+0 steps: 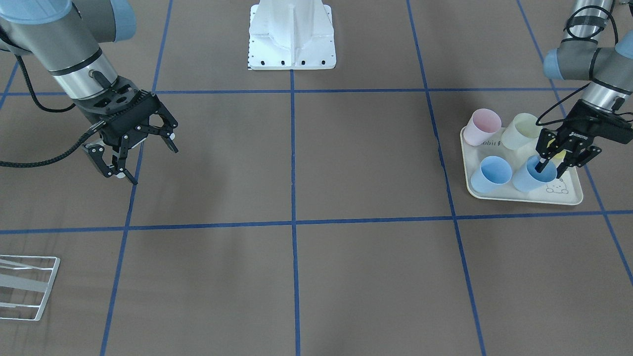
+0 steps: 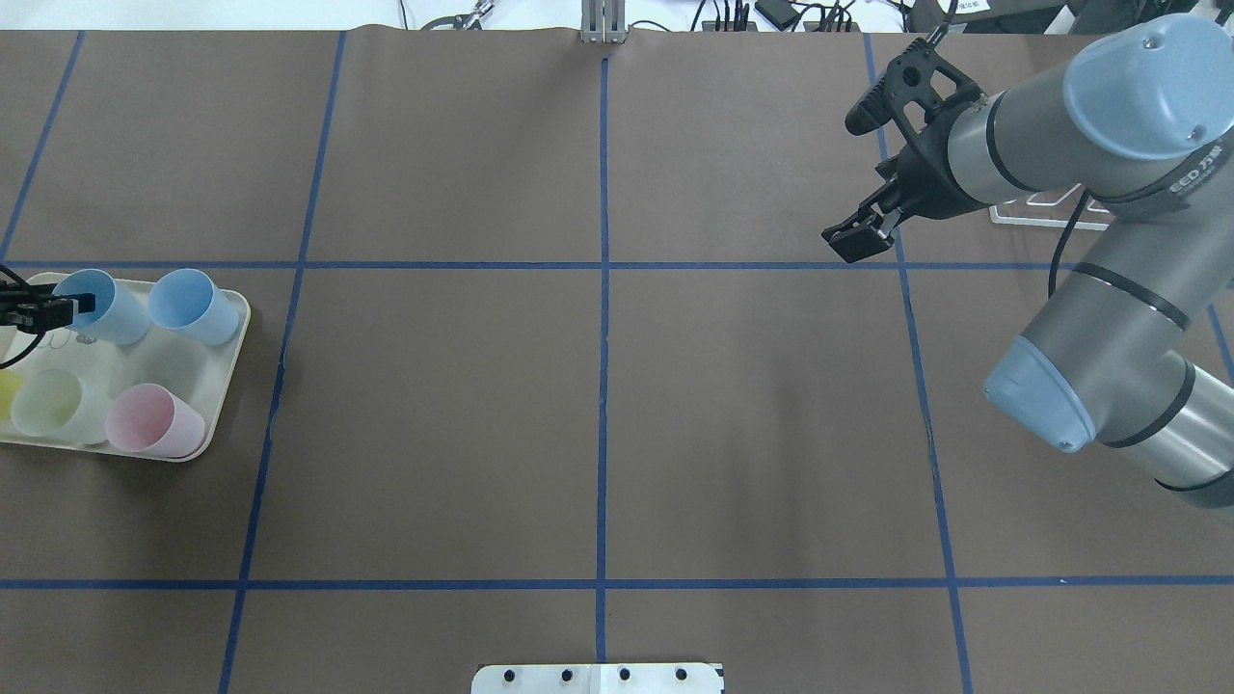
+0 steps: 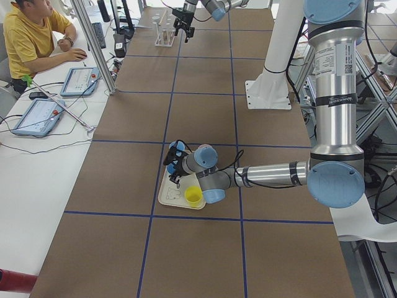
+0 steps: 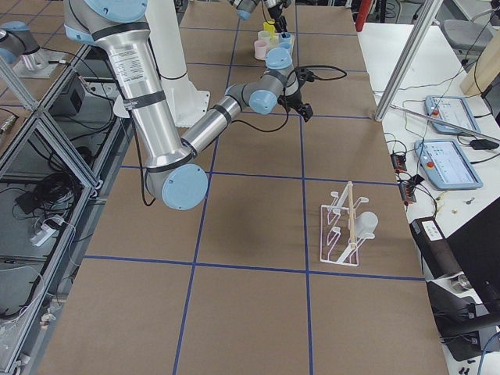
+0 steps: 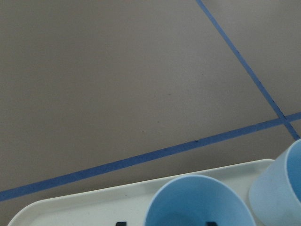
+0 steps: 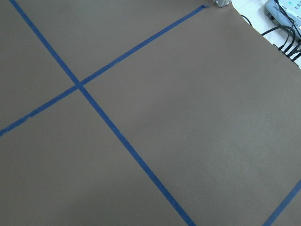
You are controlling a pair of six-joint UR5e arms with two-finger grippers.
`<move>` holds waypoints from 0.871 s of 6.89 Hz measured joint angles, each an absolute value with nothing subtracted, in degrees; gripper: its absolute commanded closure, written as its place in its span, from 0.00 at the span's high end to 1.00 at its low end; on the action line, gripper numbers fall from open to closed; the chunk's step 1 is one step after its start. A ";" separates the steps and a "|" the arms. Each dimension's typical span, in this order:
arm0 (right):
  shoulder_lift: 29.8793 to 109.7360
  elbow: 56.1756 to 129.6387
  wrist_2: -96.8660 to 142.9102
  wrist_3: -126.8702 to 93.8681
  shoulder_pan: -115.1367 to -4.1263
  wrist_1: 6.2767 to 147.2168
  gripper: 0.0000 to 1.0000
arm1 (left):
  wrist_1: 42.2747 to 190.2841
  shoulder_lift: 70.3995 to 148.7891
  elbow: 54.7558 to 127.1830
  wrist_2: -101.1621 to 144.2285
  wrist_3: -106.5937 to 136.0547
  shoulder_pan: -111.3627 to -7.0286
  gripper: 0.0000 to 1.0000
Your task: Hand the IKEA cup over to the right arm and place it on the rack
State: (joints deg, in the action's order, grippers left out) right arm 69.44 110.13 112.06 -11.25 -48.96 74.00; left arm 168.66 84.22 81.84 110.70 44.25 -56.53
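A cream tray point(image 1: 524, 198) holds several IKEA cups. My left gripper point(image 1: 552, 169) hangs over the nearest blue cup point(image 1: 526, 179), open, with one finger inside the rim and the other outside the wall. In the left wrist view that blue cup point(image 5: 197, 205) fills the bottom edge, a fingertip on either side of its near wall. My right gripper point(image 1: 134, 154) hovers open and empty above the table, far from the tray. The white wire rack point(image 1: 27, 287) lies near that arm's side, and also shows as the rack point(image 4: 344, 226) in the right-side view.
A second blue cup point(image 1: 490, 173), a pink cup point(image 1: 484, 126) and a pale yellow cup point(image 1: 521, 131) share the tray. A pale cup point(image 4: 366, 225) sits on the rack. The white robot base point(image 1: 292, 34) stands mid-table. A person point(image 3: 31, 37) sits at a side desk.
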 measured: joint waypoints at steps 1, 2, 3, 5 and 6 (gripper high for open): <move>69.43 110.12 112.06 -11.25 -48.92 74.00 0.99 | 169.01 84.31 81.79 110.90 44.23 -56.56 0.00; 69.43 110.05 112.06 -11.25 -48.90 74.00 0.99 | 169.21 84.35 81.78 110.99 44.16 -56.59 0.00; 69.43 110.00 112.06 -11.25 -48.85 74.00 0.99 | 169.23 84.36 81.84 111.01 44.04 -56.76 0.00; 69.37 109.96 112.06 -11.23 -48.32 73.84 0.99 | 168.88 84.53 82.34 111.76 43.96 -59.91 0.00; 69.38 109.74 112.06 -11.21 -47.78 72.56 0.99 | 168.50 84.83 83.09 114.24 43.95 -63.02 0.00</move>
